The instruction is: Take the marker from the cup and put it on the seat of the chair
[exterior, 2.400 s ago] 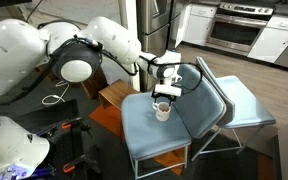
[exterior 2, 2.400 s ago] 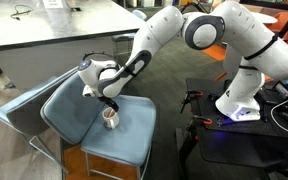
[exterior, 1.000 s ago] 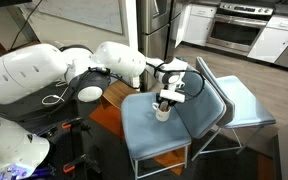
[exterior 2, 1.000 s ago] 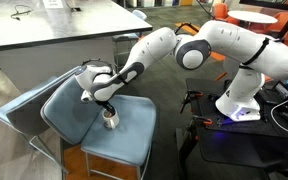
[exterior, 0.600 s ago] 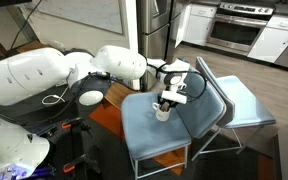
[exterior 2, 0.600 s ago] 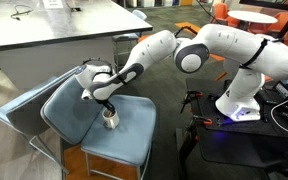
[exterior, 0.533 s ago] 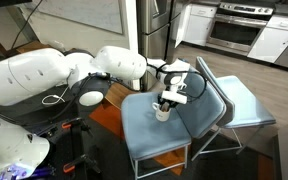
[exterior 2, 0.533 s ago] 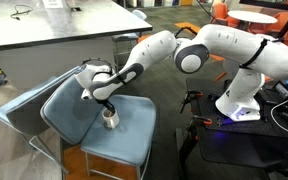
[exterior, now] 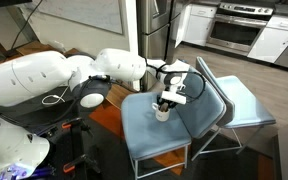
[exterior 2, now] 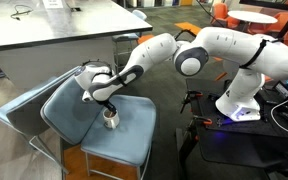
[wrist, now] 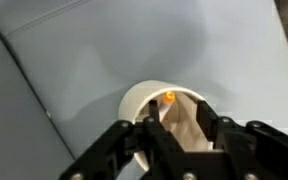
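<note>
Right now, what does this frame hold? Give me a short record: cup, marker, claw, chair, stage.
cup: white, upright on the seat, seen in both exterior views
marker: inside the cup, orange tip showing in the wrist view
claw: directly over the cup, jaws apart, tips at its mouth
chair: blue, padded, with the cup near the backrest
stage: marker not yet out of the cup
</note>
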